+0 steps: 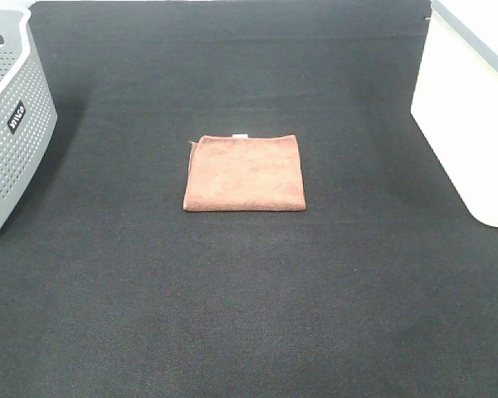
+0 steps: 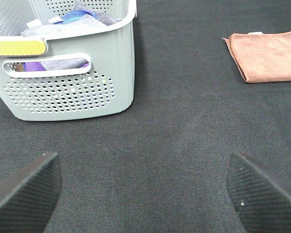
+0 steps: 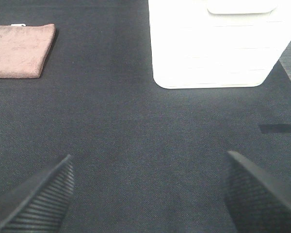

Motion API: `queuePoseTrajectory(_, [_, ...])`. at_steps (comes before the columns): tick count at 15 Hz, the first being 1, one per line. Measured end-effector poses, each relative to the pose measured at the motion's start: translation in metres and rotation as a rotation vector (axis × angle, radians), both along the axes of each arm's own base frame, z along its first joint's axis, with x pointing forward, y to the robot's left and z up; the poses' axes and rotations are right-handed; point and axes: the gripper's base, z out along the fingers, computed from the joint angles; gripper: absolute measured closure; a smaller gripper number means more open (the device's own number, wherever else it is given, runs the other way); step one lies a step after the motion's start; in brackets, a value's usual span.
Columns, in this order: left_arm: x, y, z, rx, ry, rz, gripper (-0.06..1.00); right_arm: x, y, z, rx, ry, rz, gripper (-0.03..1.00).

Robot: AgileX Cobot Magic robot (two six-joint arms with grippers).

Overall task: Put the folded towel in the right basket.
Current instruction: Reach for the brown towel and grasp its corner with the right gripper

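A folded brown towel lies flat in the middle of the black mat; it also shows in the left wrist view and in the right wrist view. The white right basket stands at the right edge, and also shows in the right wrist view. My left gripper is open and empty, low over bare mat, away from the towel. My right gripper is open and empty over bare mat, short of the white basket. Neither gripper shows in the high view.
A grey perforated basket stands at the left edge and holds several cloths. The black mat covers the whole table.
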Motion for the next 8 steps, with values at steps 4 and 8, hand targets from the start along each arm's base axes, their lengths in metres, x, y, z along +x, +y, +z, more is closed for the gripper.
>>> queuePoseTrajectory(4, [0.0000, 0.0000, 0.0000, 0.000, 0.000, 0.000, 0.07, 0.0000, 0.0000, 0.0000, 0.000, 0.000, 0.000, 0.19])
queuePoseTrajectory(8, [0.0000, 0.0000, 0.0000, 0.000, 0.000, 0.000, 0.07, 0.0000, 0.0000, 0.0000, 0.000, 0.000, 0.000, 0.19])
